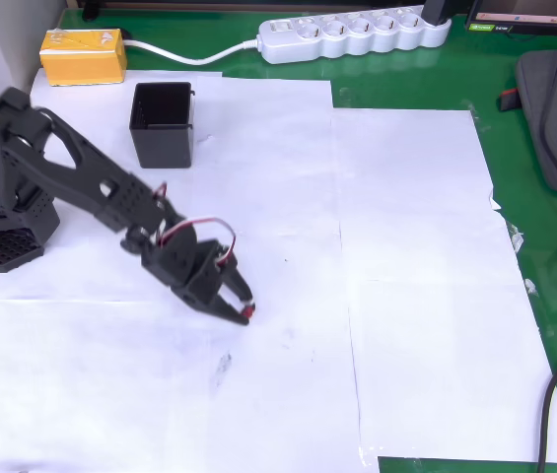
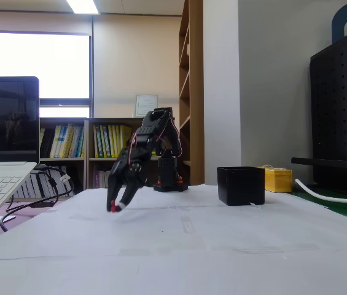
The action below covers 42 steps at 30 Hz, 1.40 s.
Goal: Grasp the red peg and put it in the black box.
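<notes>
White paper sheets (image 1: 406, 246): fixed view shows gripper (image 2: 115, 205) raised off paper, pinching tiny red peg (image 1: 248, 312); black box (image 1: 163, 122) well apart.

Arm reaches from its base at overhead view's left toward centre, wrist pitched down, gripper (image 1: 244, 308) (image 2: 115, 206) tips low and closed on the red peg (image 1: 248, 312) (image 2: 114, 208).

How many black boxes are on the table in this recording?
1. The black box stands upright on the white paper, near the yellow block, apart from the gripper.
</notes>
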Tool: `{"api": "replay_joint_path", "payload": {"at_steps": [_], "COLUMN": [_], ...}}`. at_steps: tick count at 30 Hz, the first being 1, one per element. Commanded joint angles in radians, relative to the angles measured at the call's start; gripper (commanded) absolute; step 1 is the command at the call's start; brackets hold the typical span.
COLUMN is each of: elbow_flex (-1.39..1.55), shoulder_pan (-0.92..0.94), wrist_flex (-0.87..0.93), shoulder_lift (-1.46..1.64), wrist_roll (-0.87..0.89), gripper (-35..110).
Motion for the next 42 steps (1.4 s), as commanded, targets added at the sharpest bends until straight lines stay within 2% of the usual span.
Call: {"api": "replay_joint_path", "payload": {"at_steps": [1, 5, 8, 17, 27, 36, 42], "elbow_flex": [0.252, 0.423, 0.437, 0.482, 0.488, 0.584, 0.615], "shoulder_pan": [-0.032, -0.101, -0.178, -0.414, -0.726, -0.939, -1.028], "wrist_flex": [0.423, 0.761, 0.85, 1.1, 1.18, 1.141, 1.085], "shoulder_lift": [-0.137, -0.14, -0.175, -0.265, -0.322, -0.21, -0.138], "wrist_roll": [0.046, 0.115, 0.204, 0.316, 0.571, 0.764, 0.815], "gripper": [0, 0, 0, 0, 0, 0, 0]}}
